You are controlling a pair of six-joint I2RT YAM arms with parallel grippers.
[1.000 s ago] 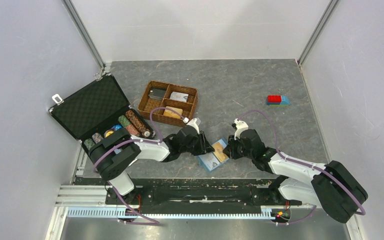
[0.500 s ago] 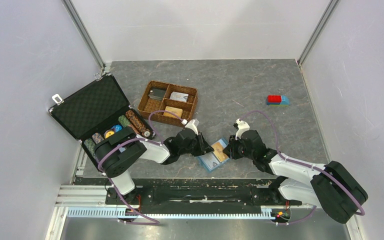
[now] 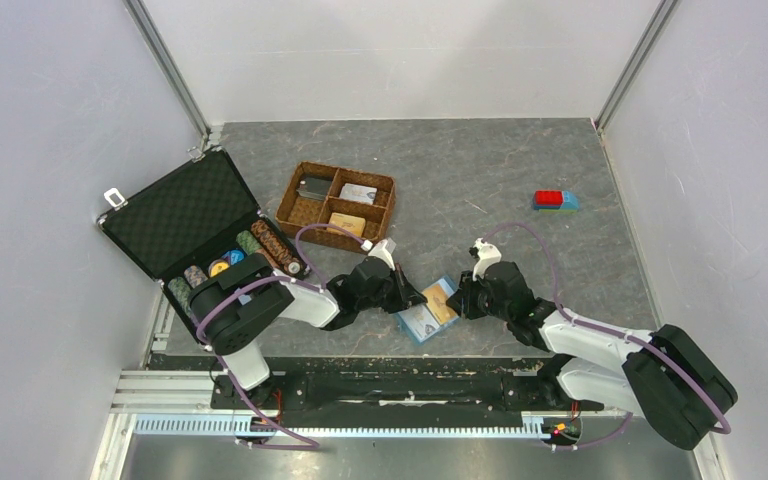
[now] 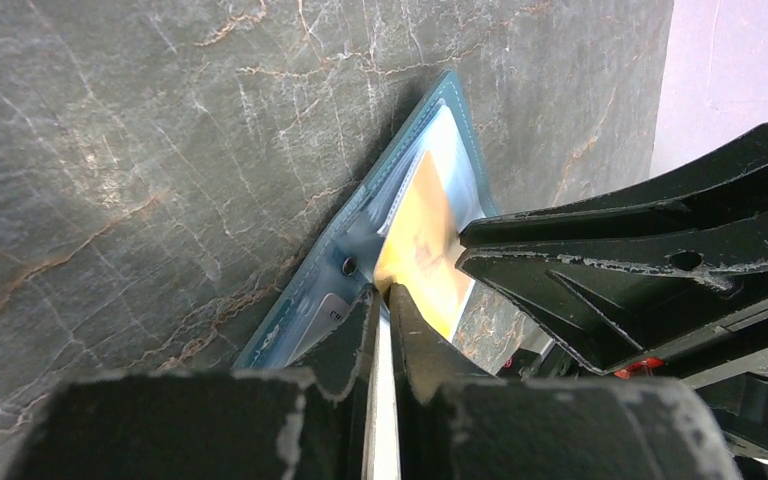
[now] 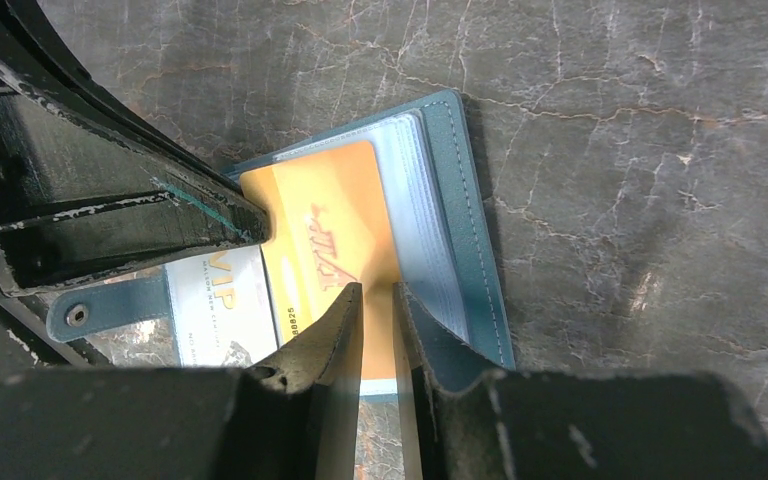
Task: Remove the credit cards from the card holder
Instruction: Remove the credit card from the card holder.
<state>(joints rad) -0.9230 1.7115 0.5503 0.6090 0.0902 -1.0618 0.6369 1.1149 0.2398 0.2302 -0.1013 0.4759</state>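
Left end effector (image 4: pixel 385 296), clenched on the card (image 5: pixel 325 240), has barely retreated; right end effector (image 5: pixel 375 293) grips the holder (image 5: pixel 457 180); card remains sleeved.

Looks like a robot lab cell. Shown by plain white walls (image 3: pixel 400 50) boxing in a grey stone-look table (image 3: pixel 520 170), aluminium posts (image 3: pixel 167 65) at its far corners, a slotted rail (image 3: pixel 360 425) along its near edge, two cabled arms (image 3: pixel 600 340) bolted there.

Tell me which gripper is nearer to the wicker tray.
Left. The left gripper is at the card holder's edge facing the wicker tray; the right gripper is on the holder's opposite side, farther off.
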